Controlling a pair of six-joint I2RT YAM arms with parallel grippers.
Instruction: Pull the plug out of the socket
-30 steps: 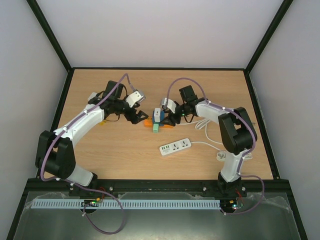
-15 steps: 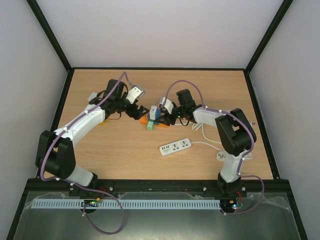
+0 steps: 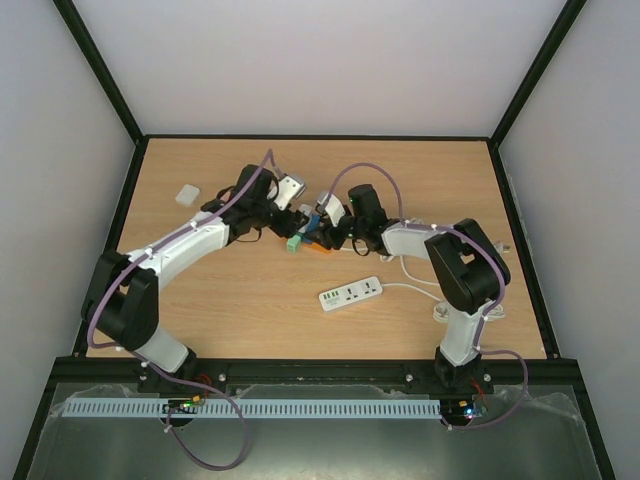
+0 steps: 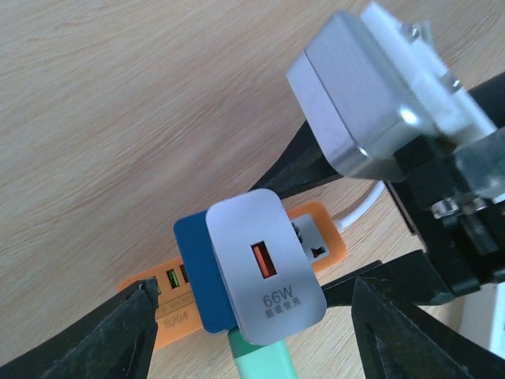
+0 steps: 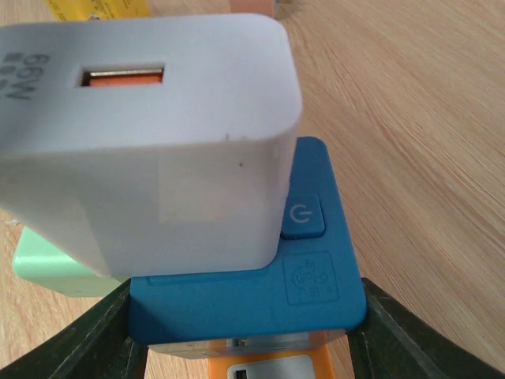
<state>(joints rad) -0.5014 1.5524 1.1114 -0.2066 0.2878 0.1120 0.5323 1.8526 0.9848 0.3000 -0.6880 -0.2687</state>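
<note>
White walls enclose a wooden table (image 3: 220, 300). Only the overhead view shows the small white block (image 3: 187, 194) near the back-left corner.

The left gripper (image 4: 254, 294) stands wide, with a dark finger on either side of the plug and clear of its faces. The plug, a white charger (image 4: 264, 272), is seated on a blue adapter (image 5: 237, 304) atop the orange socket strip (image 4: 167, 312). It sits about midway between the left and right edges and somewhat toward the back. A mint-green block (image 4: 260, 359) lies just beside it.

Both wrist cameras show "66W" printed under the charger's orange port. The right wrist camera alone shows the adapter's power button.

The right gripper (image 5: 245, 312) is clamped on the blue adapter's sides. Toward the front-right lies a white power strip (image 3: 352, 293), seen whole only from overhead.
</note>
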